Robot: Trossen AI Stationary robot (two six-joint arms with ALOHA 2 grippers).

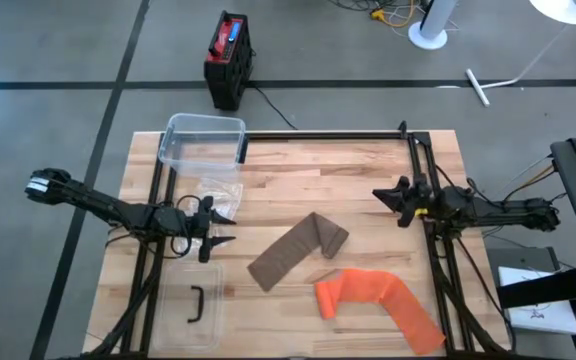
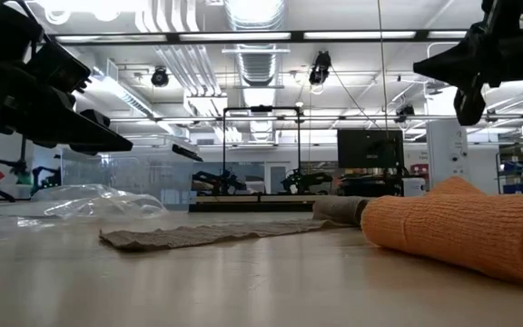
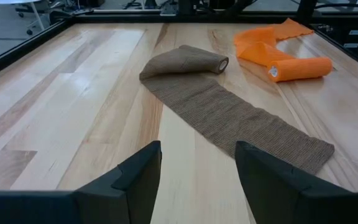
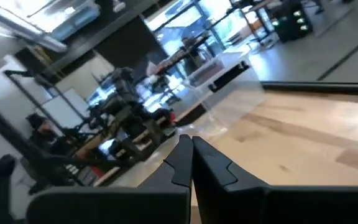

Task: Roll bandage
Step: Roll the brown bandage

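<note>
Lying out on the pale plank tabletop (image 1: 368, 170) is the brown bandage (image 1: 298, 250), a coarse knitted strip, flat along most of its length and curled into a small roll at its far end near the centre. Just beside it, toward the front right, sits the orange bandage (image 1: 378, 300), same ribbed weave, one end rolled into a tight cylinder, the tail trailing off to the front edge. Left end effector (image 1: 213, 228) hovers above the left side, fingers apart and clamped on nothing, pointed at the brown strip with bare wood between them. Right end effector (image 1: 393, 198) hangs over the right side, fingers pressed together, empty, well apart from both bandages. Back left, a clear plastic box (image 1: 203, 140) with rounded corners, crinkled clear wrap (image 1: 218, 190) in front of it, and a clear lid (image 1: 193, 305) with a dark handle at front left. No writing is readable anywhere.
</note>
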